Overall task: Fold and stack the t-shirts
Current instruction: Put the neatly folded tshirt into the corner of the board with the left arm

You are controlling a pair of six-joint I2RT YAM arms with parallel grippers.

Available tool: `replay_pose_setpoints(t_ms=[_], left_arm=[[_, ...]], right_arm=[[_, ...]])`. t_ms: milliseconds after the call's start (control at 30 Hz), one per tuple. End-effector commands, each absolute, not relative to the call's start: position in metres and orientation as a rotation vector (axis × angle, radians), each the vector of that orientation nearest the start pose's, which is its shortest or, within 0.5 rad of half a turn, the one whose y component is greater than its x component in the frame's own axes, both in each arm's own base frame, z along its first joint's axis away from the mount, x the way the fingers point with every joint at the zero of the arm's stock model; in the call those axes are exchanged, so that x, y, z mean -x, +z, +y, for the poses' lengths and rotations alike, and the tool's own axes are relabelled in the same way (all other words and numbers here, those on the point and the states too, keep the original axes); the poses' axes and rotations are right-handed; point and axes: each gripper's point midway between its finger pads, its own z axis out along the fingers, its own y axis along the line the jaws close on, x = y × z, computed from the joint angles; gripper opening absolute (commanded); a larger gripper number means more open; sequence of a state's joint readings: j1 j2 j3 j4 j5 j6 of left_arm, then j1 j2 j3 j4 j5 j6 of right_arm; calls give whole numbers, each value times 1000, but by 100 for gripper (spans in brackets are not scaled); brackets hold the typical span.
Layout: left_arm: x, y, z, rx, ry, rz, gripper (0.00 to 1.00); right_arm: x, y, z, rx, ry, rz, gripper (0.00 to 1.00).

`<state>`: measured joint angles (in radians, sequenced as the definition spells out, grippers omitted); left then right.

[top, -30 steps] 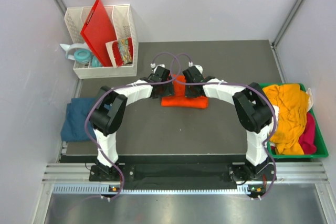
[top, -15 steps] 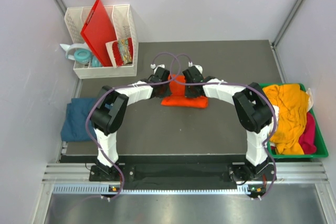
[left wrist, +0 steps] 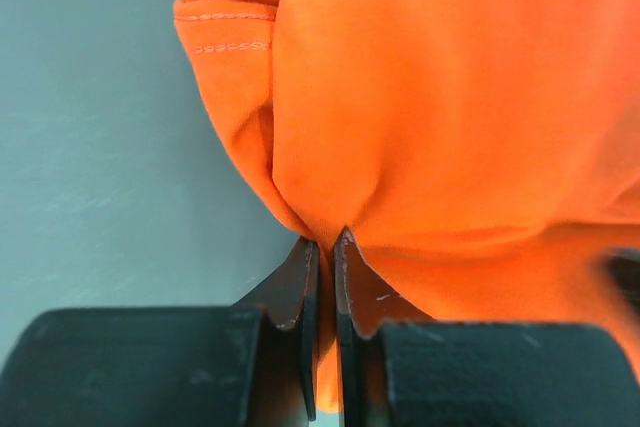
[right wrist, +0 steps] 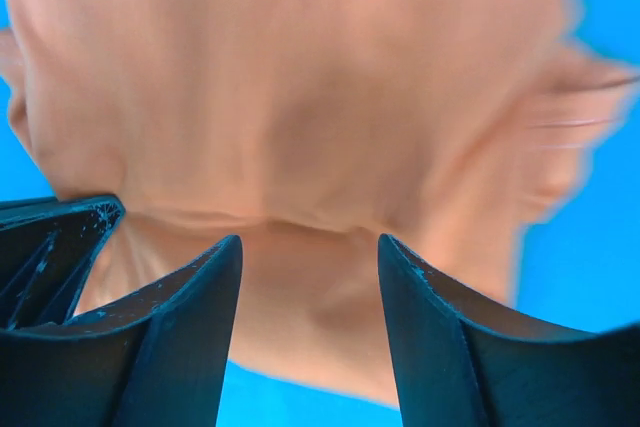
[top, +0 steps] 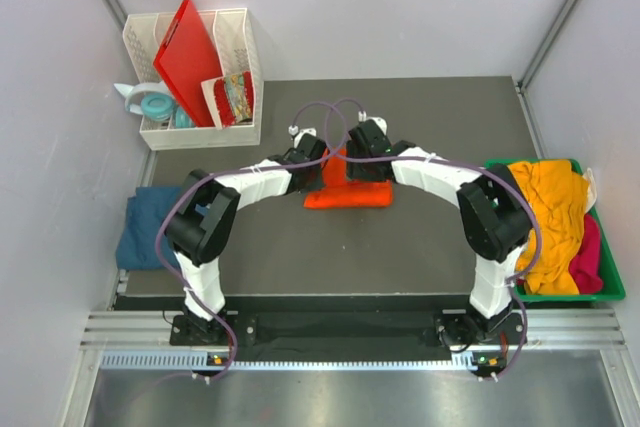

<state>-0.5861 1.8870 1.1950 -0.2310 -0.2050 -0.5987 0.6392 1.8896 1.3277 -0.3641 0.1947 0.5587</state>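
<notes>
My left gripper pinched tight on a fold of the orange t-shirt, my right gripper jaws apart with that cloth just beyond them, shirt at centre of the overhead frame, teal t-shirt at left edge, yellow t-shirt heaped at right.

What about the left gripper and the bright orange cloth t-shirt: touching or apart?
Touching. Left wrist view: left gripper shut, pinching a fold of the bright orange t-shirt.

The orange t-shirt is plain against the dark grey tabletop. The teal-blue t-shirt is plain too; the mustard-yellow t-shirt and pink t-shirt lie in a green bin.
</notes>
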Motion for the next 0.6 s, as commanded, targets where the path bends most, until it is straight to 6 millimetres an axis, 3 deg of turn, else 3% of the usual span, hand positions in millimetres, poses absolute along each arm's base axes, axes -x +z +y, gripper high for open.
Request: replay_pose_setpoints(t_ms=[0, 33, 133, 233, 400, 567], left_arm=[[-378, 61, -212, 77, -119, 2469, 0], [-379, 67, -210, 75, -111, 2456, 0], [-380, 90, -208, 73, -110, 2423, 0], [-377, 114, -205, 60, -106, 2399, 0], [-372, 165, -200, 17, -57, 2325, 0], [-345, 198, -176, -2, 24, 2317, 0]], right_arm=[[-399, 163, 263, -18, 299, 2282, 57], [-397, 178, 259, -32, 309, 2251, 57], [-390, 194, 244, -79, 286, 2204, 57], [-382, 199, 233, -97, 278, 2186, 57], [-369, 189, 223, -98, 265, 2201, 56], [-357, 175, 218, -103, 273, 2225, 56]])
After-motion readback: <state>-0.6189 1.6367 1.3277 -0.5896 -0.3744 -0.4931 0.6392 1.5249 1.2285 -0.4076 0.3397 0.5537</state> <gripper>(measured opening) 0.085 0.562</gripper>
